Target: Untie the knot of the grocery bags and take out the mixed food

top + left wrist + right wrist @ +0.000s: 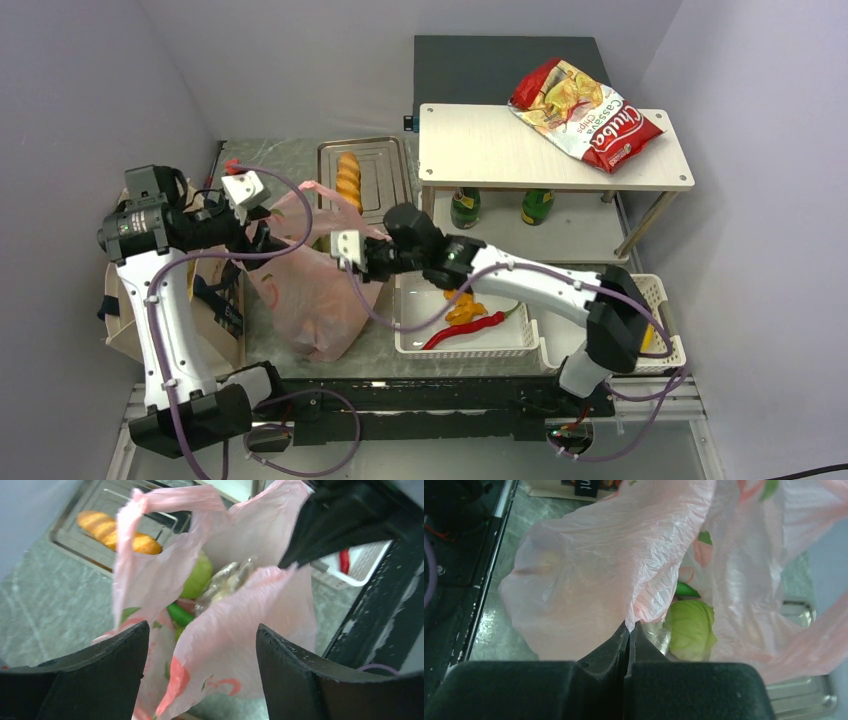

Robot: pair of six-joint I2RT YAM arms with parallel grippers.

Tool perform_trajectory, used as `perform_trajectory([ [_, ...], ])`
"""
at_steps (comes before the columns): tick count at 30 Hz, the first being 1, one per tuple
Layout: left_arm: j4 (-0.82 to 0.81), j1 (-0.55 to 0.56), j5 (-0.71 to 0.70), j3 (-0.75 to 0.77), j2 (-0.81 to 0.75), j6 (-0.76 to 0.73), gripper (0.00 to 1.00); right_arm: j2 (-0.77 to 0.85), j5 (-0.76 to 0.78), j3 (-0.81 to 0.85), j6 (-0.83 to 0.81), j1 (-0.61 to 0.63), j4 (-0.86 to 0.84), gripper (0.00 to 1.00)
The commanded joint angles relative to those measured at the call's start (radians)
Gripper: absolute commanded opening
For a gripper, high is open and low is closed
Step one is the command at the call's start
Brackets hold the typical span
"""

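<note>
The thin pink grocery bag [312, 295] lies in the middle of the table with its mouth open. My right gripper [629, 628] is shut on the near rim of the pink bag [589, 575] and holds it up. Inside show a green cabbage [691, 627] and a long green vegetable [687, 590]. My left gripper [202, 652] is open, and a fold of the pink bag [235, 640] lies loose between its fingers [105, 670]. In that view the cabbage [198, 575], the green vegetable [180, 614] and a clear wrapped item [226, 581] show inside. The beige tote [215, 315] stands at the left.
A metal tray [385, 175] behind the bag holds the baguette [348, 178]. A white shelf [500, 150] at the back right carries the red Cassava chips bag [585, 110], with two bottles [466, 206] under it. A white basket [415, 340] with peppers [465, 325] sits at the right.
</note>
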State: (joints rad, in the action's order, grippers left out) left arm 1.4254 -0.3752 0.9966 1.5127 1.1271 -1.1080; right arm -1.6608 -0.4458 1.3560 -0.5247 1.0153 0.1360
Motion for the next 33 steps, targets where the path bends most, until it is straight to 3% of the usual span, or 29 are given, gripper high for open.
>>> perform_trajectory([
  [1,-0.15,0.082,-0.021,-0.045,0.013,0.305,0.79,0.143,0.134,-0.175,-0.192,0.091,-0.322,0.0],
  [9,-0.22,0.203,-0.194,-0.159,0.063,0.446,0.77,0.187,0.29,-0.423,-0.445,0.162,-0.716,0.0],
  [12,-0.196,0.244,-0.218,-0.233,0.056,0.452,0.84,0.175,0.3,-0.462,-0.526,0.169,-0.816,0.0],
  [16,-0.177,0.298,-0.239,-0.322,0.036,0.456,0.93,0.147,0.321,-0.496,-0.588,0.172,-0.937,0.0],
  [20,-0.176,0.305,-0.176,-0.353,0.04,0.466,0.93,0.129,0.313,-0.51,-0.61,0.174,-1.004,0.0],
  [22,-0.194,0.305,-0.123,-0.34,0.035,0.476,0.79,0.13,0.309,-0.51,-0.597,0.174,-1.001,0.01],
  [25,-0.245,0.305,-0.082,-0.299,0.004,0.486,0.41,0.147,0.312,-0.509,-0.564,0.174,-0.95,0.1],
  [29,-0.314,0.304,-0.04,-0.271,-0.087,0.44,0.03,0.199,0.31,-0.488,-0.446,0.165,-0.779,0.53],
  [33,-0.306,0.305,-0.002,-0.264,-0.18,0.323,0.0,0.234,0.294,-0.414,-0.264,0.129,-0.566,0.86],
])
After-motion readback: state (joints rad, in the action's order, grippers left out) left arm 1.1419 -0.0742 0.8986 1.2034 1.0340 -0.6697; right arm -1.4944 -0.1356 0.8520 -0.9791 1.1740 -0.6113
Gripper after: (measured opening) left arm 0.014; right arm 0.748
